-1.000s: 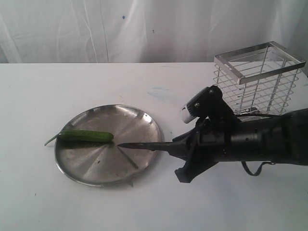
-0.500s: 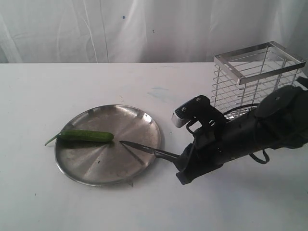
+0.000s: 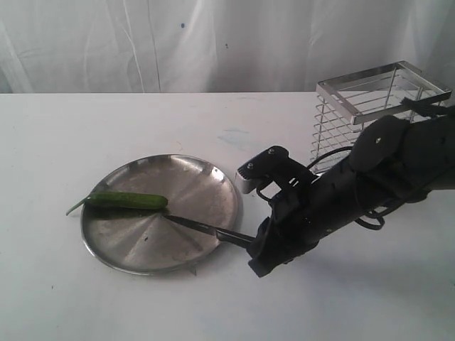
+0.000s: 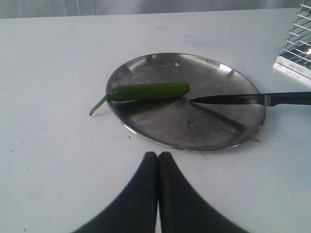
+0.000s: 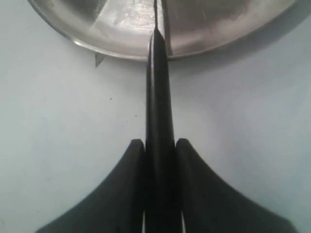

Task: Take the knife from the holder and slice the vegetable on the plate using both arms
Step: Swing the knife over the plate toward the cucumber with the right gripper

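The dark green vegetable (image 3: 126,201) lies across the left part of the steel plate (image 3: 186,181), its pale stem hanging over the rim. My right gripper (image 3: 254,245) is shut on the black handle of the knife (image 3: 193,225). The blade slants down over the plate and its tip is just beside the vegetable's blunt end. The right wrist view shows the handle (image 5: 159,97) clamped between the fingers (image 5: 133,150), pointing at the plate (image 5: 121,24). In the left wrist view the left gripper (image 4: 158,154) is shut and empty, short of the plate (image 4: 194,128), facing the vegetable (image 4: 148,91) and the knife (image 4: 233,99).
The silver wire holder (image 3: 384,106) stands at the back right behind the right arm, and its corner (image 4: 297,43) shows in the left wrist view. A white table (image 3: 106,305) carries everything, with a white curtain behind. The left arm is out of the exterior view.
The right arm has moved left and lowered. The knife swung from level to slanting down, and its tip went further over the plate toward the vegetable's end.
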Available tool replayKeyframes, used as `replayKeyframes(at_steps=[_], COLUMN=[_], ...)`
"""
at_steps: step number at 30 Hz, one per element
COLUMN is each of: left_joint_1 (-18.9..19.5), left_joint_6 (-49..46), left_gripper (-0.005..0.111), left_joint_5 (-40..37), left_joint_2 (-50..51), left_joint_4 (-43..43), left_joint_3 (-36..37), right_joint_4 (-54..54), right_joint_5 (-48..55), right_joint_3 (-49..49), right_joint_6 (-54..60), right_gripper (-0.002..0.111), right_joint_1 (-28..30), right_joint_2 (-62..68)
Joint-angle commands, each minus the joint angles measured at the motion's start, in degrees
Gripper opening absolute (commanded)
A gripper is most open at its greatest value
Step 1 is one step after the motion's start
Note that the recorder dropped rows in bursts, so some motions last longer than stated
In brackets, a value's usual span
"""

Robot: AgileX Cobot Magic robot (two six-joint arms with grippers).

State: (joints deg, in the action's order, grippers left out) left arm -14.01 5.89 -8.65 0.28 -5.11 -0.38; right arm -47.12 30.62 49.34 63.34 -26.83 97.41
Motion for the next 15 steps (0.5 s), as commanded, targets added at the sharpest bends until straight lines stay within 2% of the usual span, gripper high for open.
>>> replayKeyframes(at_steps=[1, 15], left_joint_1=[0.07, 0.07], left_joint_6=[0.12, 0.12], left_gripper=[0.005, 0.005], left_joint_5=[0.03, 0.05], left_joint_2=[-0.28, -0.28], left_joint_4=[-0.34, -0.34], left_joint_3=[0.38, 0.38], right_joint_4=[0.61, -0.98], right_joint_5=[0.71, 0.15], right_joint_3=[0.72, 0.60], right_joint_6=[-0.71, -3.76], right_gripper=[0.000, 0.000], right_joint_1=[-0.08, -0.08], right_joint_2=[-0.03, -6.11])
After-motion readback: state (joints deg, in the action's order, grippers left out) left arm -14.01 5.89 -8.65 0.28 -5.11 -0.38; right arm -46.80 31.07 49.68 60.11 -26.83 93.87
